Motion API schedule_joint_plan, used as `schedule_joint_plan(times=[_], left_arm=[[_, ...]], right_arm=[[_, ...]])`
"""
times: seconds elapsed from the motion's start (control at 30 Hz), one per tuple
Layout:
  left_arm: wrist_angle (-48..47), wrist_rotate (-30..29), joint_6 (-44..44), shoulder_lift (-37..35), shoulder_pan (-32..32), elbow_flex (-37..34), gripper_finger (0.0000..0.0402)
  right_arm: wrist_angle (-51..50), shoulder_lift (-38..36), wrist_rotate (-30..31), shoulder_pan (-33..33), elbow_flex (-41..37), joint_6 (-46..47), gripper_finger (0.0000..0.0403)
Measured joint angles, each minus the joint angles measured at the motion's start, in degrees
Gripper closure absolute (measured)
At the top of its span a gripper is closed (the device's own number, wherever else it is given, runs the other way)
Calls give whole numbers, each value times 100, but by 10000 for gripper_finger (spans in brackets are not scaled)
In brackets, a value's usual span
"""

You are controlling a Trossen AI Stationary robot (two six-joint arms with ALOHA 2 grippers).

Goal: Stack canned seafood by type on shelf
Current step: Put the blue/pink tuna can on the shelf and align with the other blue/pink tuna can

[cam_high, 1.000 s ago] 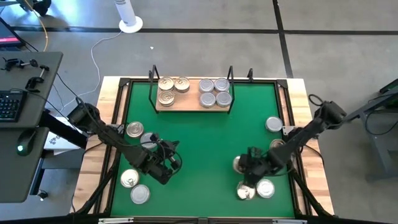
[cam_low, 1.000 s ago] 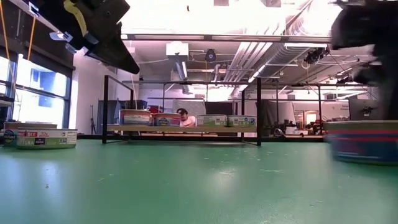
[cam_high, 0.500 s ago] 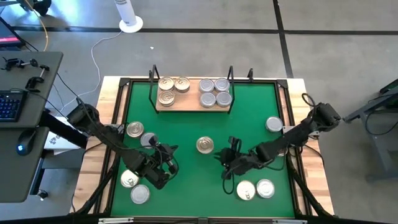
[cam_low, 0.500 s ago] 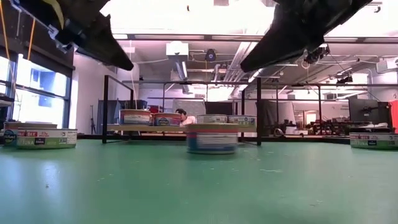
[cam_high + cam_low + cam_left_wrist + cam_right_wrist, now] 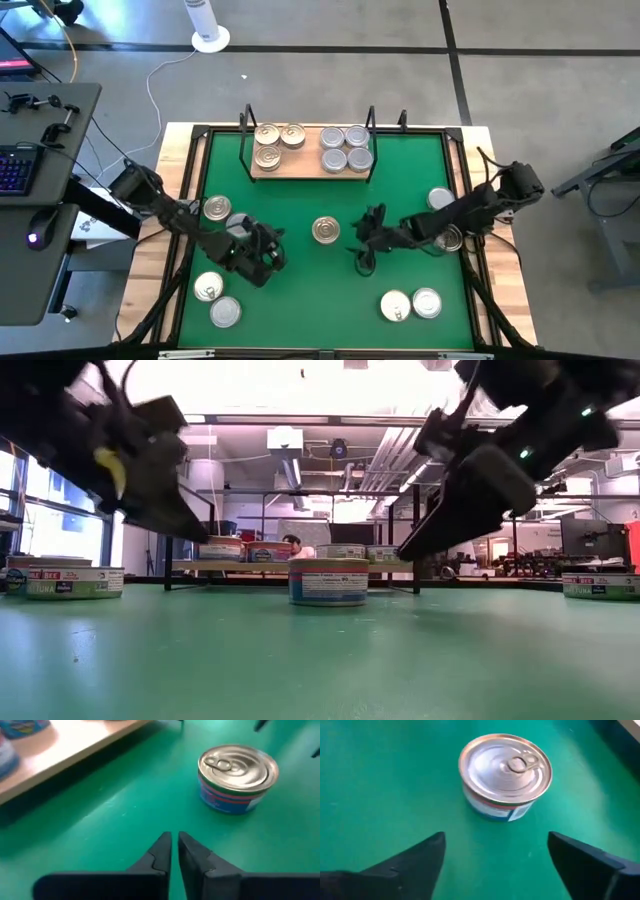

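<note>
A: Left side first. Left gripper (image 5: pixel 268 250) hangs over the green mat (image 5: pixel 300 300), fingers (image 5: pixel 162 851) pressed together, nothing between them. A gold-lidded tin (image 5: pixel 216 209) and a silver one (image 5: pixel 238 224) lie just behind it, two more tins (image 5: pixel 208 288) (image 5: pixel 224 312) nearer the front edge.

B: And the centre?

A: One lone can (image 5: pixel 325 231) stands upright on the mat, pull-tab lid up, between the two grippers. In the low view the same can (image 5: pixel 328 581) sits in front of the shelf (image 5: pixel 290 566). It lies ahead of the left gripper's tips, apart from them.

B: Right arm?

A: Right gripper (image 5: pixel 366 235) is just beside that can, fingers (image 5: pixel 415 857) spread wide, holding nothing. The can (image 5: pixel 505 769) sits beyond the gap, not touching either finger.

B: The shelf?

A: Wooden board (image 5: pixel 310 165) at the mat's far edge. Three gold-lidded tins (image 5: pixel 268 146) on its left half, four silver-lidded ones (image 5: pixel 346 148) on its right.

B: Far right?

A: Two tins (image 5: pixel 440 200) by the mat's right edge, a gold (image 5: pixel 395 306) and a silver (image 5: pixel 428 302) near the front.
</note>
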Motion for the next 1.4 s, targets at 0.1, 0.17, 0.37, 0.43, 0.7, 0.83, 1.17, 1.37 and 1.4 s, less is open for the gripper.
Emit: schedule_joint_plan(times=[0.1,0.17,0.37,0.43,0.7,0.83,1.17,1.37,1.4], left_arm=[[581,427,820,0,282,-168,335],[971,674,1434,0,491,-292,298],[2785,2287,3340,0,1209,-847,178],[3499,2601,3929,0,1389,-1047,144],[4589,3369,4993,1,1929,-1290,77],[4722,3694,5004,171,2050,-1291,81],[5649,3948,4987,1083,2124,-1173,166],[5693,4026,4969,1276,2127,-1159,235],[5683,4053,4972,1276,2128,-1159,244]], right_arm=[[321,128,-403,-305,-22,-283,25],[542,256,-687,-449,-14,-476,17],[998,724,-948,-687,-14,-832,17],[1175,881,-950,-730,-14,-842,17],[2466,1528,-1036,-879,-10,-1014,18],[3035,1783,-1015,-882,15,-1166,18],[2919,2225,-1114,-879,634,-1307,17],[2987,2278,-1171,-869,637,-1377,17],[2997,2280,-1194,-869,633,-1359,18]])
